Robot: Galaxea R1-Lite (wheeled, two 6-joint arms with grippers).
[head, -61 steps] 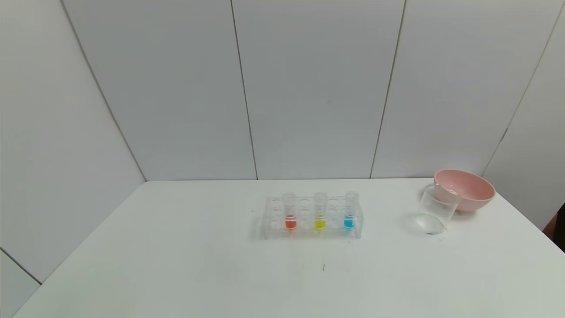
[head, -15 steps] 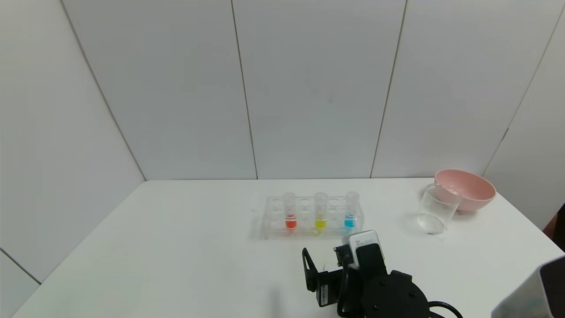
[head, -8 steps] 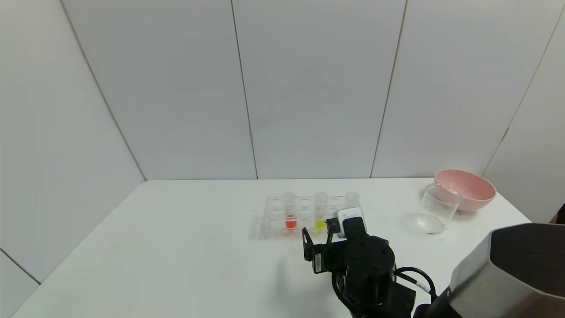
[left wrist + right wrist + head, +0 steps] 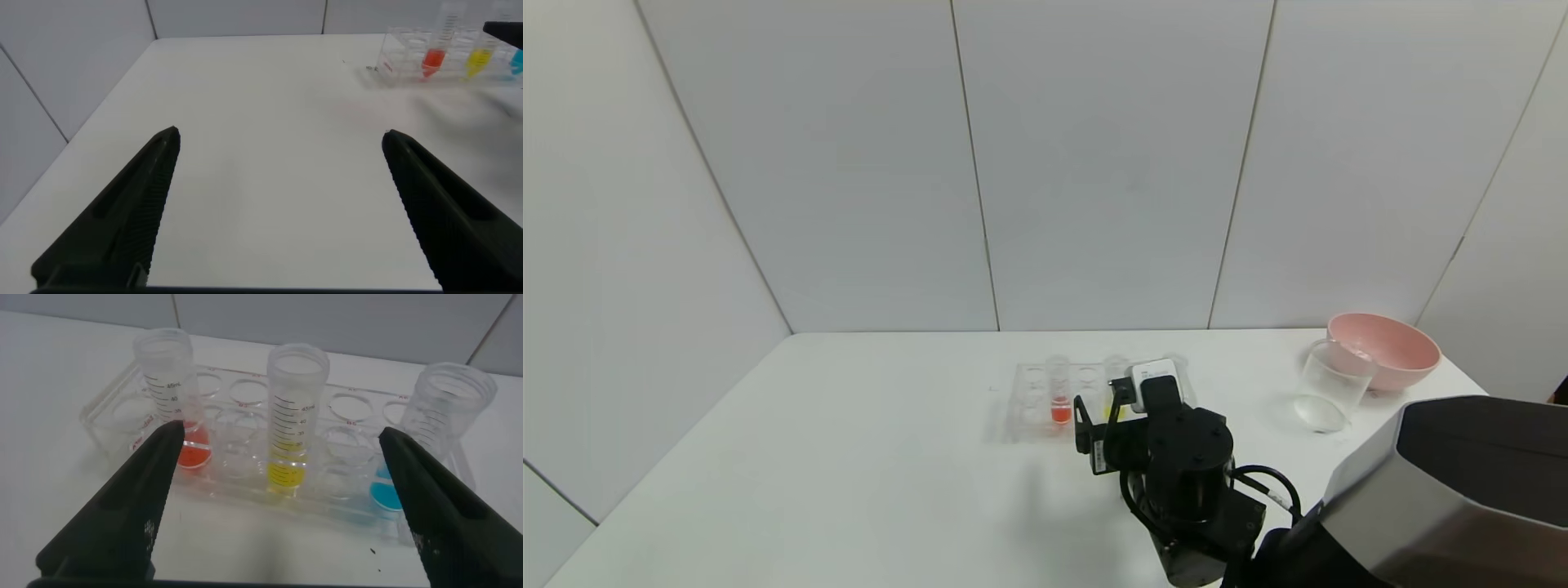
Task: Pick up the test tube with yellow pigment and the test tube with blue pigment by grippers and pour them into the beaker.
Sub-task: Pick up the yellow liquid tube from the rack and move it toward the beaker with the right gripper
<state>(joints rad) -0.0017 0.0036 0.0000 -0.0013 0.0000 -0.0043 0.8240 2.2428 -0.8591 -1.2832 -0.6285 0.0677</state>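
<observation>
Standing upright in the clear rack (image 4: pixel 245 469): test tube with yellow pigment (image 4: pixel 292 416), centred ahead of the right gripper (image 4: pixel 282 498), jaws wide apart to straddle it; test tube with blue pigment (image 4: pixel 429 437) alongside; beaker (image 4: pixel 1327 390) well off rightward.

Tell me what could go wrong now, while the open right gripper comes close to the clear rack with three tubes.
1. The open right gripper faces the slim clear test tube with yellow pigment, but the tube with orange-red liquid and the test tube with blue pigment stand close beside it; a finger might bump one.
2. The clear plastic rack looks light and might slide if pushed.
3. The tubes have no caps, so a tilted lift could spill pigment.
</observation>
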